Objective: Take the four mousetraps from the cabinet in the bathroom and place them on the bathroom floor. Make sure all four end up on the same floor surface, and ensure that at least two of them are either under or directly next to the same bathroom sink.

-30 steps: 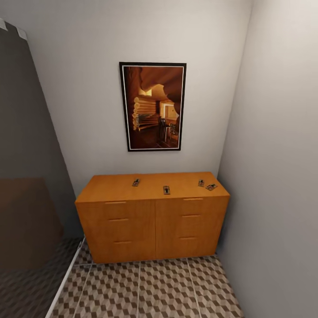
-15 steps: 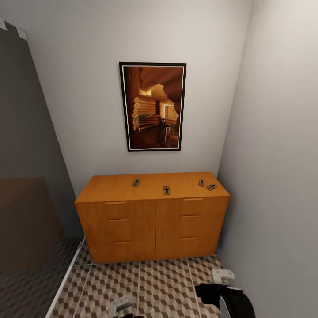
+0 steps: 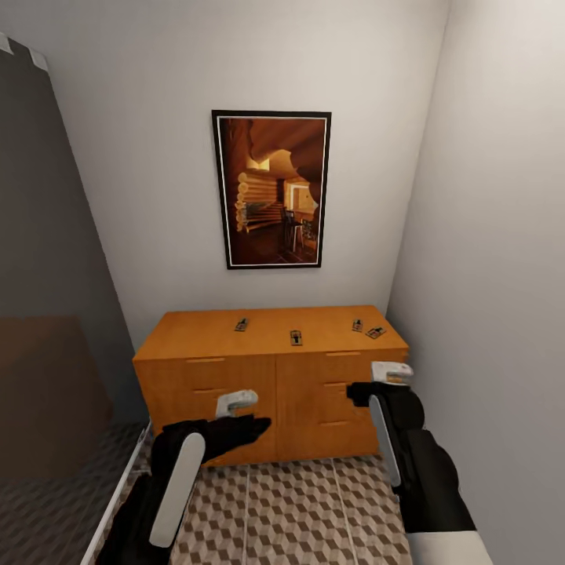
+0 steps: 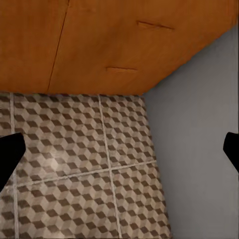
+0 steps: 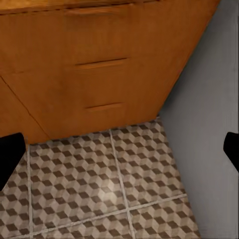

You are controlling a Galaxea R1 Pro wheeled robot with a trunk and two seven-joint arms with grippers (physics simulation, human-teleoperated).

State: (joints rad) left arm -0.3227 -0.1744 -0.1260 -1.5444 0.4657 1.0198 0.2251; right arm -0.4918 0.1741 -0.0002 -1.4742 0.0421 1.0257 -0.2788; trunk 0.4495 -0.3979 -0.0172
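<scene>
Both arms have risen into the head view since the earlier frames, while the camera and room stay fixed. The left gripper (image 3: pixel 255 426) now hangs before the left drawer fronts of the cabinet (image 3: pixel 235 408); the right gripper (image 3: pixel 357 392) sits near the upper right drawer. Each wrist view shows dark fingertips at opposite picture edges with nothing between, so both pincers stand wide apart and empty. Count: four mousetraps on the cabinet top, none yet on the bathroom floor (image 3: pixel 290 510). One mousetrap (image 3: pixel 242 324) lies left of centre, one (image 3: pixel 296 337) at the middle near the front edge, and a pair, (image 3: pixel 357 325) and (image 3: pixel 376 332), just beside each other at the far right. One framed picture (image 3: pixel 272 189) hangs on the wall above. Judged step: reach toward the first pickup, with no trap taken. The next move calls for raising a gripper above the top surface and descending on a flat board; the thin profile may make the grasp difficult. No sink can be identified.
</scene>
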